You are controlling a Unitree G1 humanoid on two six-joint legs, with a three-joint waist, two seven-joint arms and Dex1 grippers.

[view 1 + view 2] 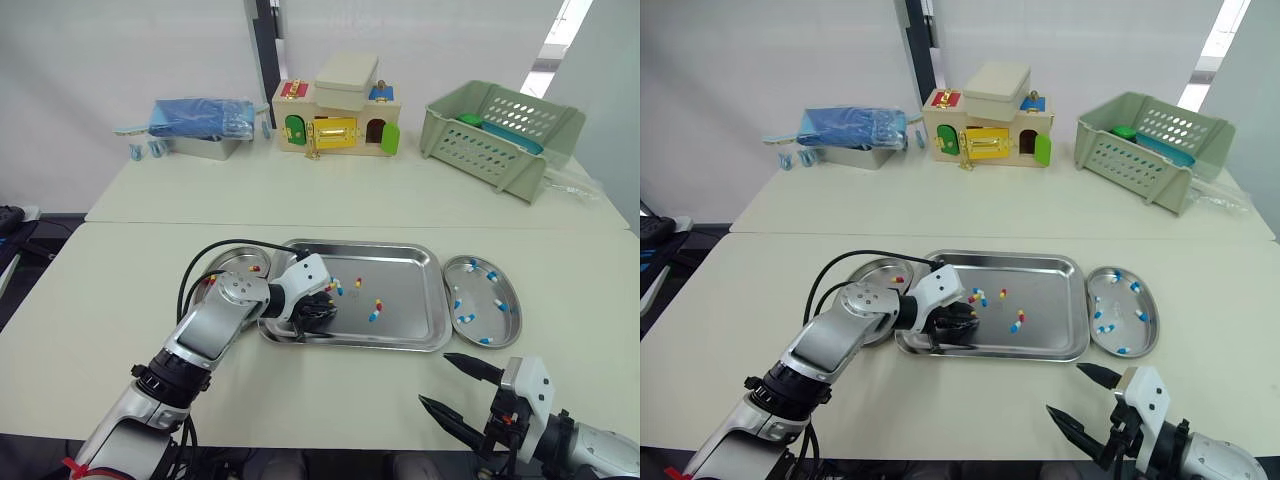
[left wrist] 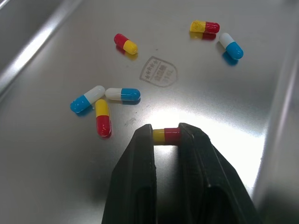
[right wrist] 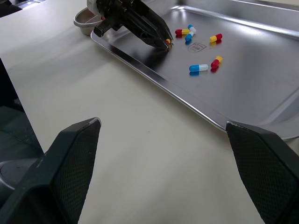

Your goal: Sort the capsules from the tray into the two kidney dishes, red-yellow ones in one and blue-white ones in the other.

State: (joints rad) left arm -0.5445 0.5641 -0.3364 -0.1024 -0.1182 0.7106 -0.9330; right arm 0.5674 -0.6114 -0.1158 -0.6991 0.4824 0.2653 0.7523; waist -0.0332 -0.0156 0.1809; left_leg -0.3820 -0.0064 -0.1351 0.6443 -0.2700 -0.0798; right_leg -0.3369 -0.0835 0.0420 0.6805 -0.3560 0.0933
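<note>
A steel tray [image 1: 405, 275] lies between two kidney dishes. The left dish [image 1: 228, 262] holds red-yellow capsules, and the right dish [image 1: 478, 295] holds several blue-white ones. My left gripper [image 2: 166, 129] is low over the tray's left part, shut on a red-yellow capsule [image 2: 172, 136]. Loose on the tray floor just beyond it are a red-yellow capsule [image 2: 103, 117], two blue-white ones [image 2: 122, 94] and several more [image 1: 377, 308]. My right gripper [image 1: 433, 380] hovers open and empty over the table near its front edge, short of the tray's right corner.
A black cable [image 1: 200, 268] loops from my left arm over the left dish. On the far table stand a toy house box [image 1: 338, 120], a green basket [image 1: 500, 125] and a metal box with a blue bag [image 1: 200, 122].
</note>
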